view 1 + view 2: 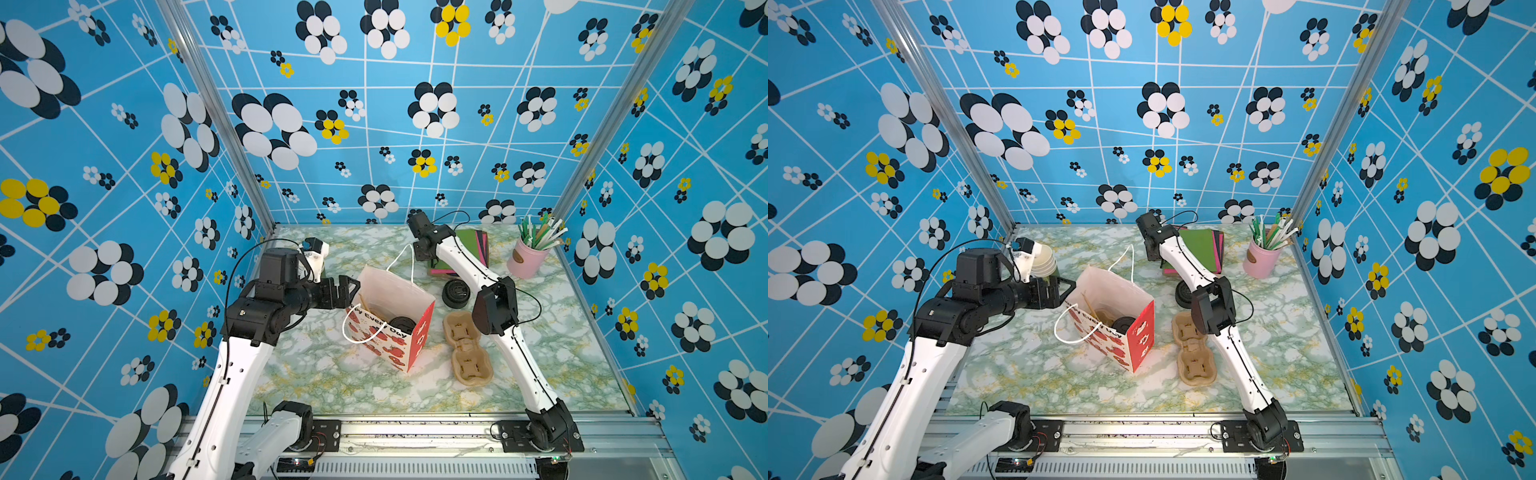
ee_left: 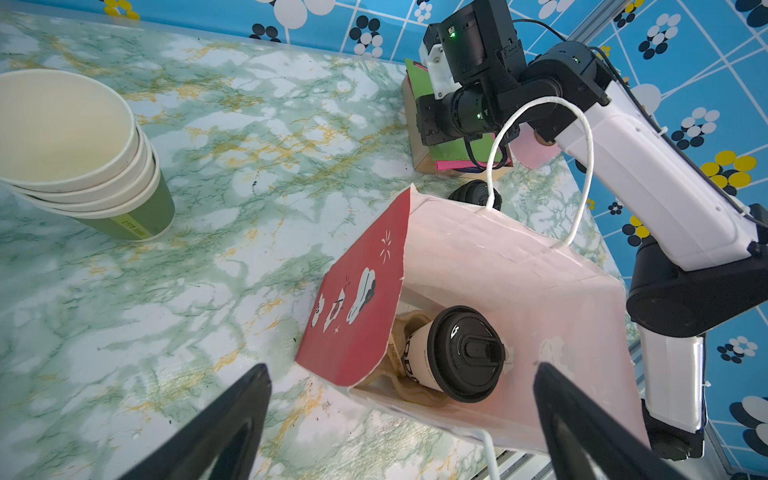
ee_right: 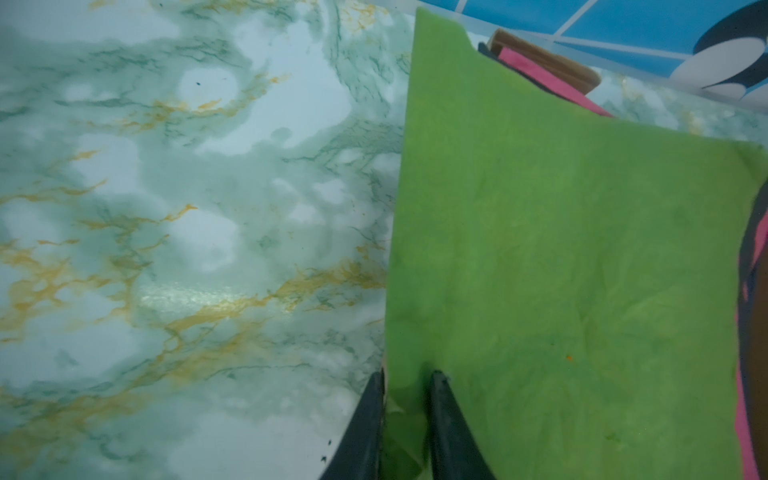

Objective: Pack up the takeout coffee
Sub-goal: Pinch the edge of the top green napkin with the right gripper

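Right up at the lens, your left claw point(image 2: 401, 368): jaws flung as wide as they go, gripping nothing, poised just beside the bag's rim, ready, I'd say, to steady it. Now the big picture: the worktop point(image 1: 332, 386), and on it the paper bag point(image 2: 498, 270), standing mouth-open so things can drop straight in. Down at its bottom sits the takeout coffee point(image 2: 457, 353), lid on, nestled in a brown pulp tray point(image 2: 419, 399) that looks meant to stop it tipping. The cup's packed, then; extras seem next. At the back, your right claw point(image 3: 408, 374) is nipped almost shut on the edge of the green napkin point(image 3: 561, 249). It grips the edge, I reckon, so the top sheet alone peels away.
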Motion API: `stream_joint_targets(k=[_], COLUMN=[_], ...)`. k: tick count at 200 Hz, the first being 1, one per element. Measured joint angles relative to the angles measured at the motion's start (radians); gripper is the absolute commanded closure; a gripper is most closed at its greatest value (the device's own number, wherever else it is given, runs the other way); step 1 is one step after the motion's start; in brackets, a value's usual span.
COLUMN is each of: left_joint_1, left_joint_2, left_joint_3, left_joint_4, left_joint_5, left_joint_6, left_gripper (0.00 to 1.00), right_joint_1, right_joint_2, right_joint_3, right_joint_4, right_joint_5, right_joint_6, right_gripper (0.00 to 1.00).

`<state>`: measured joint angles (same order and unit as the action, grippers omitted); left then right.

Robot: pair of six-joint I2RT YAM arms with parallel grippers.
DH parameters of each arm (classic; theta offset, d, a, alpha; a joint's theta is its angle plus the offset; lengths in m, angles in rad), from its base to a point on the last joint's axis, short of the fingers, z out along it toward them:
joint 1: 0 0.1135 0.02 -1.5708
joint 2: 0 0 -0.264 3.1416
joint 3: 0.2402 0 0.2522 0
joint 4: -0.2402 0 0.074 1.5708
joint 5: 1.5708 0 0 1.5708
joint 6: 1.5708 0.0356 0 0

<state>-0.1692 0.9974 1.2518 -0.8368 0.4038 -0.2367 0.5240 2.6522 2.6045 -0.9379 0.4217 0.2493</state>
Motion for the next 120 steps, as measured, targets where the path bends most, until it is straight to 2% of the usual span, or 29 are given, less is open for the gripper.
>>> stream_joint_targets(k=[51,82,120], left_joint_1=[0.0,0.0,0.0], left_joint_2=[0.0,0.001,0.001], left_joint_3=[0.0,0.0,0.0], left_joint_4=[0.0,0.0,0.004], left_joint_5=[0.0,0.0,0.0], left_joint_6=[-0.007,-0.007,-0.007], left_gripper=[0.0,0.0,0.0], right_joint_1=[0.0,-0.005,-0.026], right_joint_2=[0.0,-0.013,-0.054], right_joint_3=[0.001,0.001,0.001], right_joint_4=[0.0,0.0,0.0], right_joint_5=[0.0,-0.03,-0.087], right_joint_6=[-0.001,0.009,0.024], right_gripper=[0.89,0.97,0.98])
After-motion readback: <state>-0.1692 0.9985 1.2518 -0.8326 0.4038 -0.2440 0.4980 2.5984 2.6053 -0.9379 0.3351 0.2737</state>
